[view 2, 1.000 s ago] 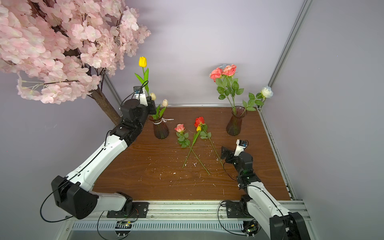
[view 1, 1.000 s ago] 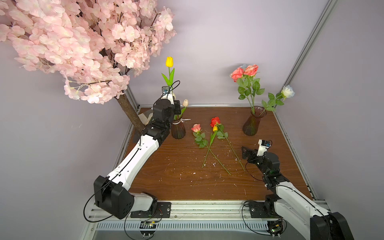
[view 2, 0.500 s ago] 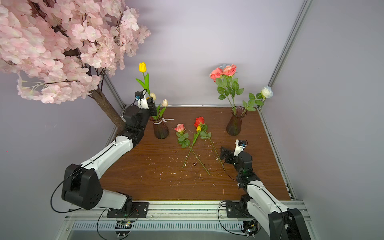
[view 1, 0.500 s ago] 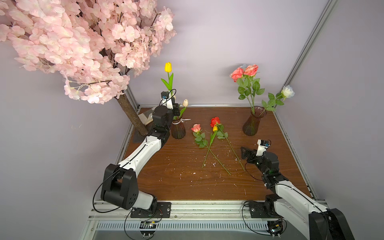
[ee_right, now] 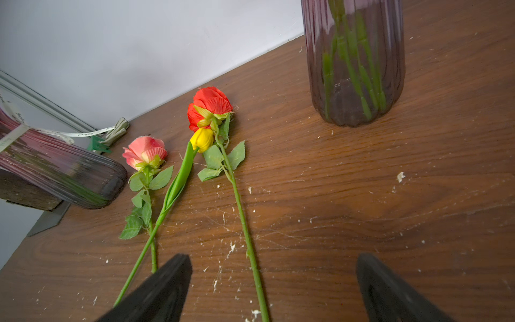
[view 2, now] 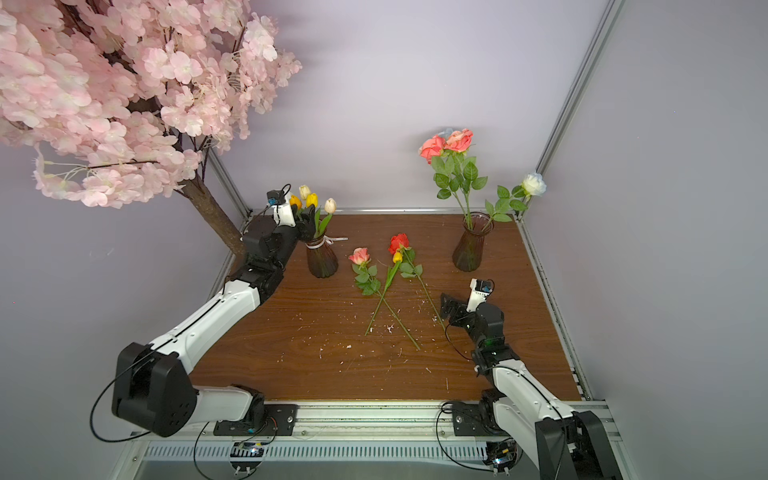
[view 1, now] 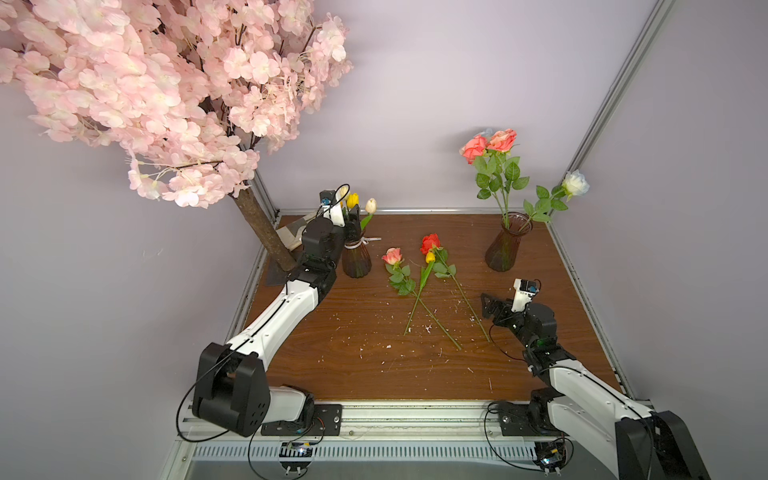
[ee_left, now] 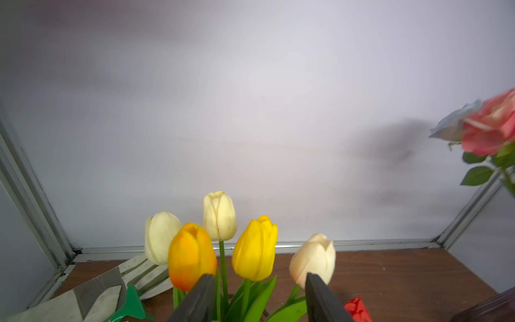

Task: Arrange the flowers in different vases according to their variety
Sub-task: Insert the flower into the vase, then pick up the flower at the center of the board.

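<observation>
**Risk 1.** The left claw (ee_left: 258, 276) stands in among the vase tulips (ee_left: 220, 217), over the ribbon vase (view 1: 356, 259), left of centre in both top views. A slanted pull-back could snag a leaf, draw a stem out or tip the narrow vase. A straight lift looks safest.

**Risk 2.** The loose tulip (view 1: 429, 257), pink rose (view 1: 392, 256) and red rose (view 1: 430, 242) lie mid-frame on the table (view 1: 353, 357).
- The tulip and pink rose stems cross, and the tulip's head lies tucked against the red rose's head.
- A grab near the crossing could take two stems or drag a neighbour along. That would land the wrong variety in a vase.

**Risk 3.** The plain vase (view 1: 503, 249), right of centre, carries the vase roses (view 1: 503, 139), which are tall, with one leaning far right. A knock from a passing arm might topple the lot.

**Left claw.** Its fingers are parted with a moderate gap, one on either side of the tulip stems and leaves. Nothing is pinched. I cannot tell whether a pad brushes a leaf.

**Right claw** (ee_right: 274, 259)**.** It is spread wide and empty, low over the table at the lower right of both top views. In the right wrist view the red rose's stem runs between its fingers. I can make out no contact.
</observation>
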Controlling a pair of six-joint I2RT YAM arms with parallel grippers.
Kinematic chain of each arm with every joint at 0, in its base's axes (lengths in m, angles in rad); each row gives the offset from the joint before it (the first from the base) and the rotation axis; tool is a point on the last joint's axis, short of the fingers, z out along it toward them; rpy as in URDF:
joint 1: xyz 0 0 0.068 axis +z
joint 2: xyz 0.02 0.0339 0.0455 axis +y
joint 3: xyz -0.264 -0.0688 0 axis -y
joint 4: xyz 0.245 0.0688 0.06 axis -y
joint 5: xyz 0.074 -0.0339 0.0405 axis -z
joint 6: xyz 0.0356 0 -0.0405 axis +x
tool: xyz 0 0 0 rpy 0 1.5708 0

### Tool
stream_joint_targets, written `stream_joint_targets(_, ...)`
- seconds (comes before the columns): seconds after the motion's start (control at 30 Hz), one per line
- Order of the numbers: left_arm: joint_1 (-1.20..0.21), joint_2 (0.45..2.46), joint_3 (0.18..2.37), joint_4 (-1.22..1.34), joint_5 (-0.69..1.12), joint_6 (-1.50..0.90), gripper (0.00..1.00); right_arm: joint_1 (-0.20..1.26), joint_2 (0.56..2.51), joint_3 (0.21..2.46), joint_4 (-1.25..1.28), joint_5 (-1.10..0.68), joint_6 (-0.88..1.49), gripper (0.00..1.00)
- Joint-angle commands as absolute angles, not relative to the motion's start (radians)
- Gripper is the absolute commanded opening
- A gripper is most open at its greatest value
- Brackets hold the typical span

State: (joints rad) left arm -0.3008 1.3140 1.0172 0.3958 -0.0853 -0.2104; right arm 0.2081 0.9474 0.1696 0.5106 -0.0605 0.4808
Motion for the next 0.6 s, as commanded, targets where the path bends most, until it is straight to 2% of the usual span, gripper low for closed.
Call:
stream_joint_targets(0.0,-0.337,1.232,1.008,0.276,-0.072,-0.252,0.64,0.212,0.948,0.184,0.544,-0.073,0.491,1.00)
stream_joint_targets(0.13,-0.382,1.162,0.987,0.180,-0.046,-0.286,0.81,0.212,0.947,0.184,0.543,-0.072,0.489,1.00)
stream_joint_targets(0.23,-0.397,1.123,0.961,0.132,0.016,-0.332,0.99,0.212,0.952,0.185,0.541,-0.071,0.489,1.00)
stream_joint_targets(0.4,-0.437,1.094,0.933,0.048,0.068,-0.381,0.99,0.212,0.973,0.192,0.536,-0.071,0.489,0.99)
stream_joint_targets(0.57,-0.536,1.138,0.943,-0.051,0.065,-0.362,0.99,0.213,0.987,0.198,0.532,-0.071,0.488,0.99)
